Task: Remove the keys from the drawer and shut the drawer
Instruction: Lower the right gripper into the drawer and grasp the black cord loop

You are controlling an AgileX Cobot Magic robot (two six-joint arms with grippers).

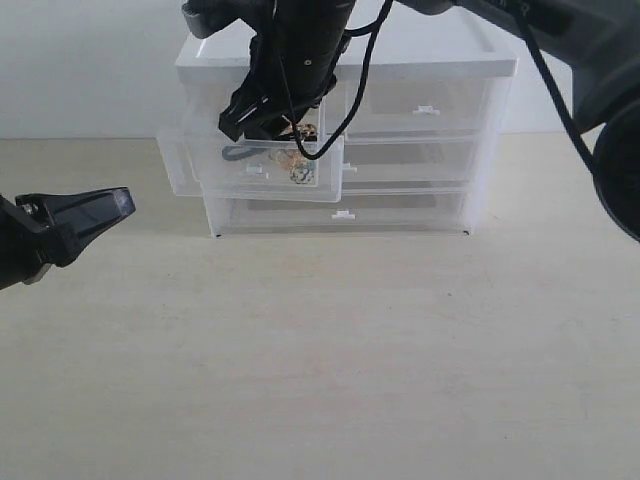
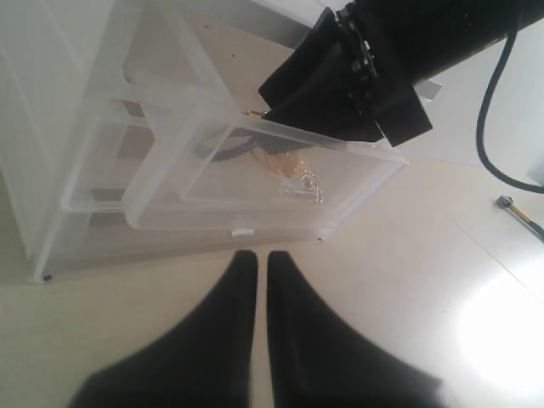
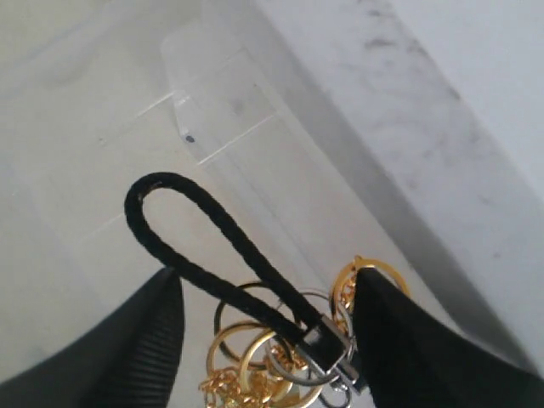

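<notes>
keys (image 3: 255, 291) in open drawer (image 1: 215, 182), right end effector (image 3: 268, 340) astride, cabinet (image 1: 440, 60) behind.

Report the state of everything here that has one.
Drawer: pulled out.
Keys: lying in the drawer.
Right claw: open, straddling the keys.
Left claw: shut, off to the side.
Right small drawer: shut.
Wide drawers: shut.

I am counting one cabinet (image 1: 440, 62) holding four drawers: two half-width drawers (image 1: 425, 100) in the top row and two full-width drawers (image 1: 410, 205) below. One open drawer (image 1: 180, 165) is sitting under my right claw (image 3: 268, 279). One bunch of keys (image 3: 238, 350) on one black cord loop (image 3: 170, 229) is lying between its fingers. My left claw (image 1: 125, 203) is making two claws.
</notes>
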